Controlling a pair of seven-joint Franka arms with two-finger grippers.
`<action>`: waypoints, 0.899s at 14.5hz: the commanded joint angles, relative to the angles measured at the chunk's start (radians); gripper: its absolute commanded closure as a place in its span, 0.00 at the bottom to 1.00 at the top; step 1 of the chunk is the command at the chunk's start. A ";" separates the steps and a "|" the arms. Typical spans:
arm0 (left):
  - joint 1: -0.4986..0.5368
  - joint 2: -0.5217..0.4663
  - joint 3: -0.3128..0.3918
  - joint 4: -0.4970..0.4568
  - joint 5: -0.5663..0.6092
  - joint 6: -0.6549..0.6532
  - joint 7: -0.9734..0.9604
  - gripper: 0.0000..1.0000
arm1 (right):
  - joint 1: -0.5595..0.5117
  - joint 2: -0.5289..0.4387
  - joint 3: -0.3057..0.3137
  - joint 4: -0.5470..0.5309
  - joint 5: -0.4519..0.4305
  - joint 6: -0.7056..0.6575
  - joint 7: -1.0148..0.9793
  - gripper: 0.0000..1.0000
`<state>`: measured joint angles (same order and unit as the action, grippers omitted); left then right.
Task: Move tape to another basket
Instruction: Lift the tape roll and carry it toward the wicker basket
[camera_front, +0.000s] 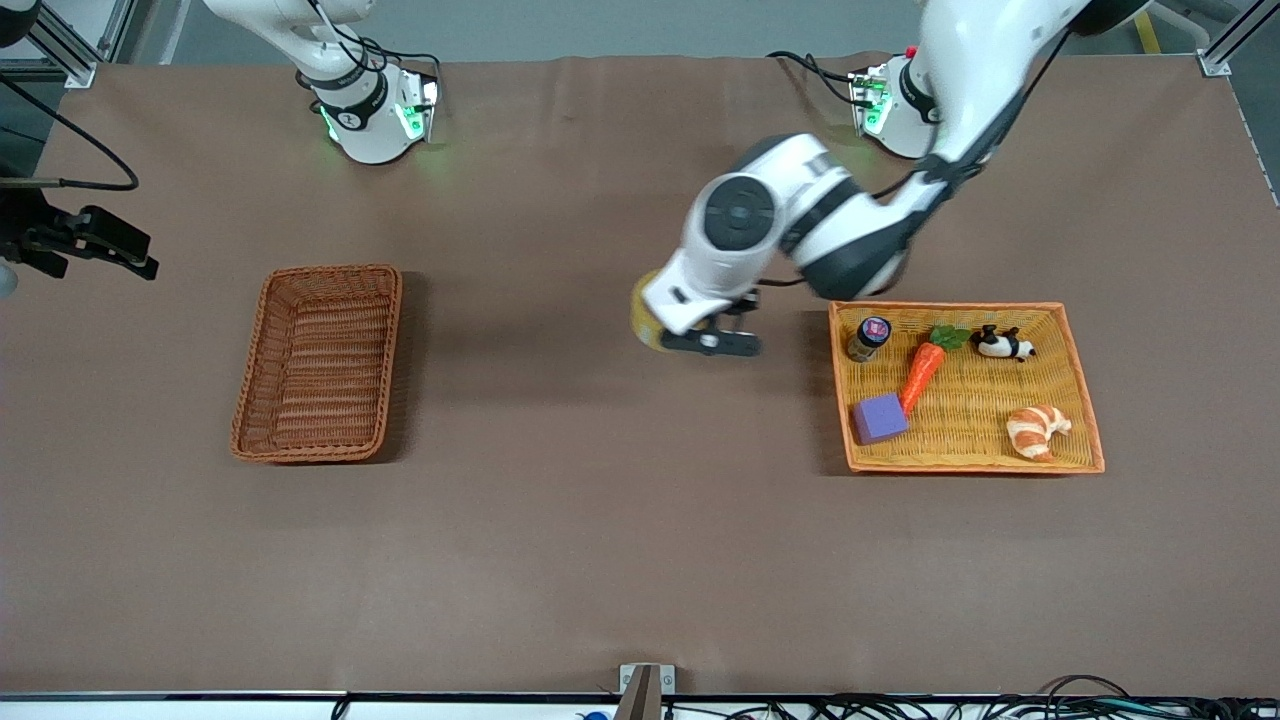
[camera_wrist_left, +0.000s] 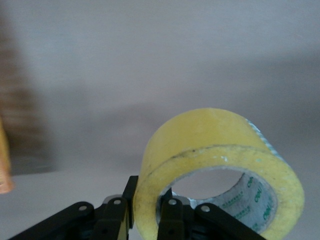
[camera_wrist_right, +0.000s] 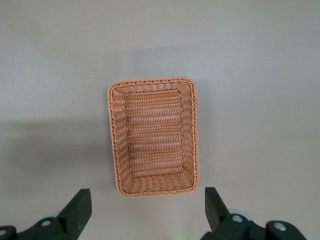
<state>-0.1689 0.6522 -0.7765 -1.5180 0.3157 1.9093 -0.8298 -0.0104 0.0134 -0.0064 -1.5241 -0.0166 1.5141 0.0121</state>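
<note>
My left gripper (camera_front: 712, 340) is shut on the tape (camera_front: 645, 318), a yellowish roll. It holds the tape in the air over the bare table between the two baskets, close to the orange tray. In the left wrist view the tape (camera_wrist_left: 210, 145) stands on edge, with one finger outside its wall and one inside the ring, at my left gripper (camera_wrist_left: 149, 189). The darker reddish-brown basket (camera_front: 318, 362) sits toward the right arm's end and holds nothing. My right gripper (camera_front: 135, 258) waits at that end, open and empty. In its wrist view my right gripper (camera_wrist_right: 147, 197) looks down on the basket (camera_wrist_right: 152, 135).
The bright orange tray (camera_front: 950, 307) lies toward the left arm's end. It holds a small jar (camera_front: 870, 338), a carrot (camera_front: 922, 372), a panda toy (camera_front: 1000, 344), a purple cube (camera_front: 879, 418) and a croissant (camera_front: 1037, 430).
</note>
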 joint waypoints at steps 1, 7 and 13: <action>-0.110 0.197 -0.003 0.215 0.069 -0.004 -0.041 0.98 | -0.008 -0.007 -0.001 -0.007 0.010 0.001 -0.006 0.00; -0.417 0.305 0.319 0.307 0.062 0.368 -0.037 0.92 | -0.011 0.003 -0.001 -0.002 0.012 0.009 -0.011 0.00; -0.435 0.323 0.341 0.308 -0.003 0.401 -0.032 0.42 | -0.011 0.017 -0.001 -0.001 0.032 0.012 -0.001 0.00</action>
<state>-0.5984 0.9725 -0.4414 -1.2343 0.3465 2.3128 -0.8695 -0.0115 0.0238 -0.0100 -1.5246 -0.0141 1.5190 0.0123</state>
